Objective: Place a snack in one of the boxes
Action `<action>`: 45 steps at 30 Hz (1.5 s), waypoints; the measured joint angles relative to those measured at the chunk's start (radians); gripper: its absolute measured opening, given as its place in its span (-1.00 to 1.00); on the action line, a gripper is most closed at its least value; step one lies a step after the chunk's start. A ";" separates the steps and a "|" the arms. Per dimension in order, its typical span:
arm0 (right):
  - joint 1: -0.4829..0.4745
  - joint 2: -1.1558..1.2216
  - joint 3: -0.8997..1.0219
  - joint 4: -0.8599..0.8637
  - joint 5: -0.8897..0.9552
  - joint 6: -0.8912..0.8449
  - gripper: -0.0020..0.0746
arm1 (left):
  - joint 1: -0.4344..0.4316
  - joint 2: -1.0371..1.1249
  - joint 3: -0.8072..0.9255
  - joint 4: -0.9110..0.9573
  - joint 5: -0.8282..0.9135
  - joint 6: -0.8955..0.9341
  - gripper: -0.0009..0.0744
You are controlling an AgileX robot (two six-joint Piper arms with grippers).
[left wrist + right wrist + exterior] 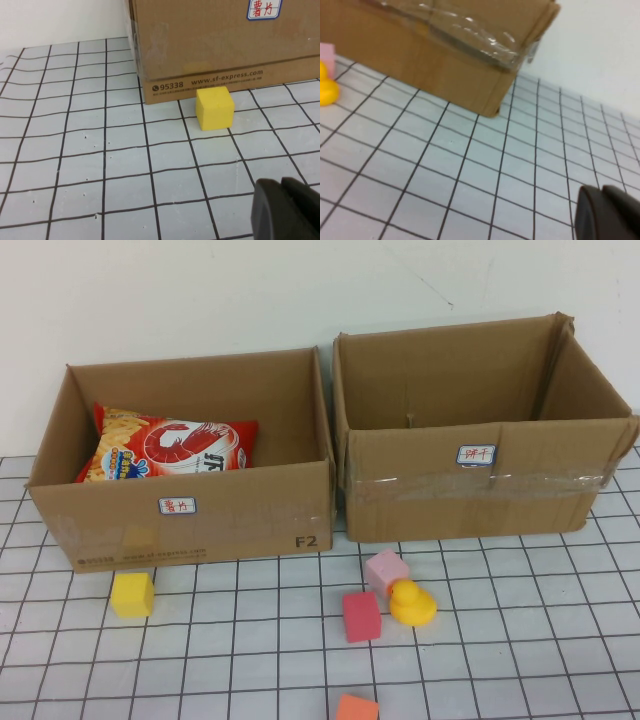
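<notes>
A red shrimp-chip snack bag point(168, 448) lies inside the left cardboard box point(200, 515), leaning against its back left. The right cardboard box point(480, 490) shows nothing inside. Neither arm shows in the high view. My left gripper point(281, 186) is shut and empty, low over the gridded table, short of a yellow cube point(214, 107) that sits by the left box's front wall point(210, 45). My right gripper point(601, 192) is shut and empty over the table, off the right box's corner point(485, 85).
On the gridded table in front of the boxes lie a yellow cube point(132, 593), a pink cube point(385, 568), a red cube point(361, 616), a yellow rubber duck point(411, 602) and an orange block point(356, 708) at the near edge.
</notes>
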 joint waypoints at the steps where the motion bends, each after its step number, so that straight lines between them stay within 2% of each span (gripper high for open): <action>1: 0.000 -0.014 0.019 0.000 -0.019 0.000 -0.95 | 0.000 0.000 0.000 0.000 0.000 0.000 -0.98; 6: 0.000 -0.032 0.097 0.003 -0.051 0.000 -0.95 | 0.000 0.000 0.000 0.000 0.000 0.000 -0.98; 19: -0.002 -0.032 0.098 0.076 -0.031 0.009 -0.95 | 0.000 0.000 0.000 0.000 0.000 0.000 -0.98; 21: -0.002 -0.032 0.098 0.050 -0.031 0.064 -0.95 | 0.000 0.000 0.000 0.000 0.000 0.000 -0.98; 26: -0.002 -0.032 0.098 -0.126 -0.020 0.394 -0.95 | 0.000 0.000 0.000 0.000 0.000 0.000 -0.98; 30: -0.002 -0.032 0.098 -0.235 0.020 0.574 -0.95 | 0.000 0.000 0.000 0.000 0.000 0.000 -0.98; 45: -0.005 -0.032 0.098 -0.266 0.023 0.684 -0.95 | 0.000 0.000 0.000 0.000 0.000 0.001 -0.98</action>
